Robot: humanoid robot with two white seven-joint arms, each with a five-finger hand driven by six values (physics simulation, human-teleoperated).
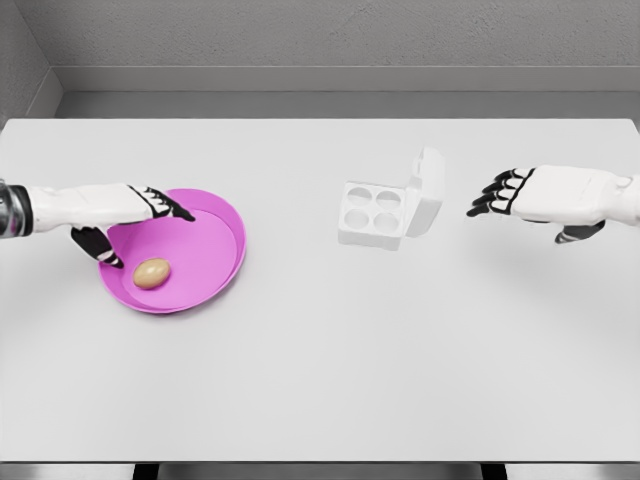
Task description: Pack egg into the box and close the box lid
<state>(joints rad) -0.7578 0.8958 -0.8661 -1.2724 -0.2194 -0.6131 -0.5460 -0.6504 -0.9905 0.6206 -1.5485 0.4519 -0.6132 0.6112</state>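
Nearest the lens lies bare desk (330, 390), white and wide across the bottom of the frame; all the work sits above it.

Left fingers (172, 208) are spread and hold nothing, pointing right over the plate's back rim, with the thumb (108, 256) hanging down at the plate's left edge; the left hand (125, 215) hovers over the pink plate (225, 250) at mid-left; the egg (152, 273) lies on its side in the plate, just right of the thumb tip and below the fingers, whether touched I cannot tell.

Right fingers (495, 195) are likewise apart and empty; the right hand (555, 198) hangs at the right edge, near the box (372, 212) but clear of it; the box stands right of centre, its four cups vacant, its lid (427, 190) tilted up along the right side.

Step in hand, as I judge it, is the grasp of the egg; to do it well, lower the hand so thumb and fingers bracket the egg across its short axis; close gently, since a round shell will roll in the shallow plate if pushed from one side; lift straight up to clear the rim before travelling right to a cup; let the right hand wait beside the lid, untouched until the egg is seated.
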